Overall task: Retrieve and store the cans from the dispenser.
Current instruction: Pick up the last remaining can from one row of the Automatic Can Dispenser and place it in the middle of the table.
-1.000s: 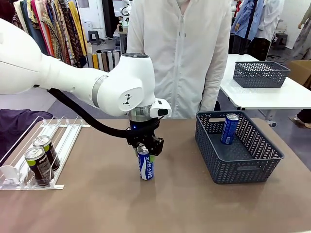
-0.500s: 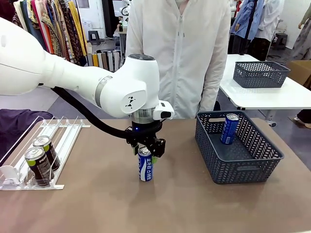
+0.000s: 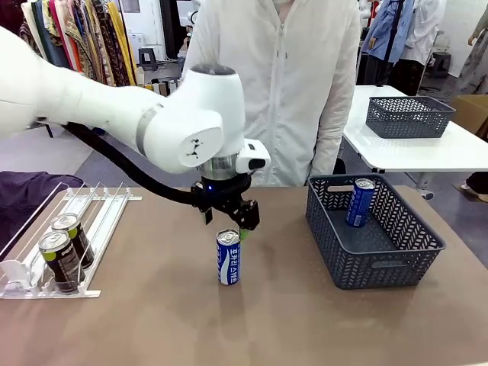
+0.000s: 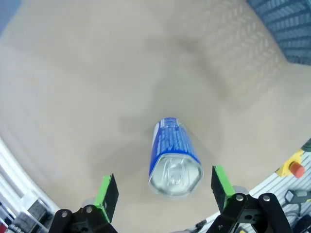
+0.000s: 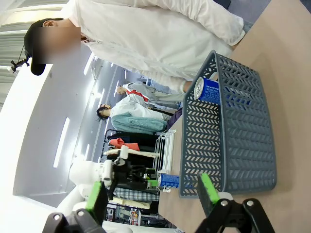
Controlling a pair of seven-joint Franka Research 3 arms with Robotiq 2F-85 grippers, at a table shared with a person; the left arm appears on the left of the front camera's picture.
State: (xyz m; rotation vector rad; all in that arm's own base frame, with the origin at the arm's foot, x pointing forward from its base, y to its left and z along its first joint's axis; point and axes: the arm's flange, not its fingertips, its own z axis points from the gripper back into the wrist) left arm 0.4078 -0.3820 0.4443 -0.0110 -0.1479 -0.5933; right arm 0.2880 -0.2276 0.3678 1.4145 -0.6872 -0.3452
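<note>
A blue can [image 3: 228, 258] stands upright on the brown table, mid-front. My left gripper [image 3: 226, 221] hovers just above its top, open, fingers apart on either side. From the left wrist the same can [image 4: 172, 154] stands below and between the green pads [image 4: 108, 188], untouched. Two black cans with green tops [image 3: 61, 258] lie in the white dispenser [image 3: 99, 221] at the left. Another blue can [image 3: 360, 202] stands in the dark grey basket [image 3: 396, 259]. My right gripper [image 5: 150, 191] is open and holds nothing, looking at the basket [image 5: 228, 141] from its side.
A person in a white jacket [image 3: 282, 84] stands at the far edge, behind the left arm. A second grey basket [image 3: 408, 116] sits on a white table at the back right. Bare tabletop lies between the standing can and the basket.
My left gripper has opened, let go of the blue can and risen a little. The can now stands free on the table.
</note>
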